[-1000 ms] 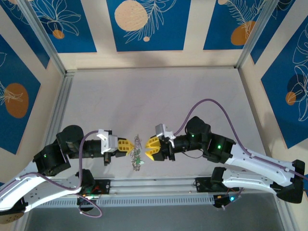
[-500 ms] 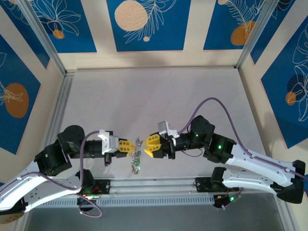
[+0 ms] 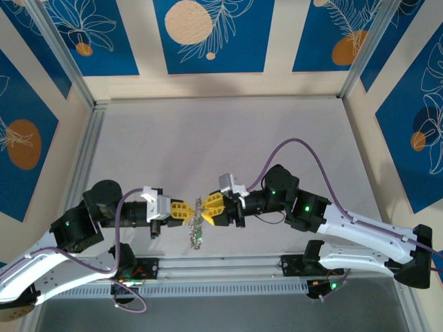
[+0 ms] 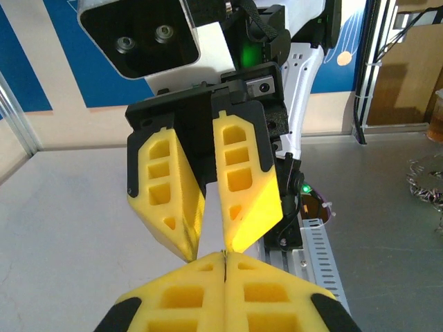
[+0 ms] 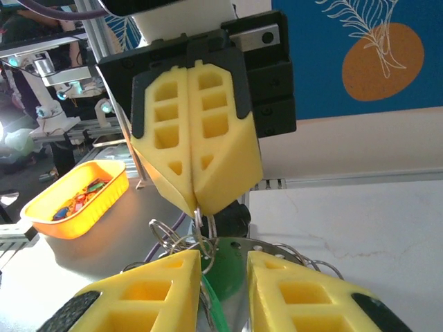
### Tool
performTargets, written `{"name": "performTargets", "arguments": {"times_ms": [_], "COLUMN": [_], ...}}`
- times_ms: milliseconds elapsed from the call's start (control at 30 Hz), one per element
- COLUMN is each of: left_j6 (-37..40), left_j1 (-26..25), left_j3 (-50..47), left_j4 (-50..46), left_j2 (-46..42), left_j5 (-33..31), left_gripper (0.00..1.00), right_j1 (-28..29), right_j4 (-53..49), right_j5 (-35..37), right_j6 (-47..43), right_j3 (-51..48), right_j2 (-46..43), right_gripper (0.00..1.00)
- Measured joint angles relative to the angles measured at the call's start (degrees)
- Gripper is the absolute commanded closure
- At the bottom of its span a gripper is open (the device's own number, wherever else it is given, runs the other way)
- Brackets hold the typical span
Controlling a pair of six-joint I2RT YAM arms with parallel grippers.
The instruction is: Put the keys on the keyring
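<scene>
My left gripper (image 3: 187, 211) is shut at the table's near middle, its tips pinching a thin wire of the keyring (image 5: 199, 220). In the right wrist view its closed yellow fingers (image 5: 197, 159) hang above a cluster of silvery loops. My right gripper (image 3: 206, 211) meets it tip to tip from the right. Its jaws stand a little apart, at the keyring's silvery loops. The keys (image 3: 197, 236) dangle below the two grippers. In the left wrist view my shut left gripper (image 4: 225, 254) faces the right gripper (image 4: 211, 242).
An orange tray (image 5: 76, 197) with small coloured items sits off the table to the left. The slotted aluminium rail (image 3: 221, 266) runs along the near edge below the dangling keys. Bare table (image 3: 221, 138) stretches behind both arms. A tangle of wire rings (image 4: 426, 183) lies far right.
My right gripper has travelled left until its tips meet the left gripper at the keyring, and its jaws narrowed slightly. The left arm has stayed put.
</scene>
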Motion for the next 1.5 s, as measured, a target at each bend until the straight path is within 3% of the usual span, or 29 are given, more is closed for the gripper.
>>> {"name": "performTargets", "arguments": {"times_ms": [300, 567, 800, 1167, 1500], "left_j6": [0.0, -0.2, -0.8, -0.8, -1.1], "left_j1": [0.0, 0.0, 0.0, 0.0, 0.0], "left_j3": [-0.2, -0.2, -0.2, -0.2, -0.3], "left_j4": [0.9, 1.0, 1.3, 2.6, 2.6], "left_j2": [0.6, 0.6, 0.5, 2.5, 3.9], "left_j5": [0.0, 0.0, 0.0, -2.0, -1.8], "left_gripper": [1.0, 1.0, 1.0, 1.0, 1.0], "right_j1": [0.4, 0.5, 0.6, 0.7, 0.7], "right_j4": [0.3, 0.2, -2.0, -26.0, -38.0], "right_j5": [-1.6, -2.2, -1.9, 3.1, 5.2], "right_j6": [0.0, -0.2, -1.1, -6.3, -9.2], "right_j3": [1.2, 1.3, 2.6, 17.0, 24.7], "right_j2": [1.6, 1.8, 1.8, 5.4, 8.6], "right_gripper": [0.76, 0.99, 1.0, 1.0, 1.0]}}
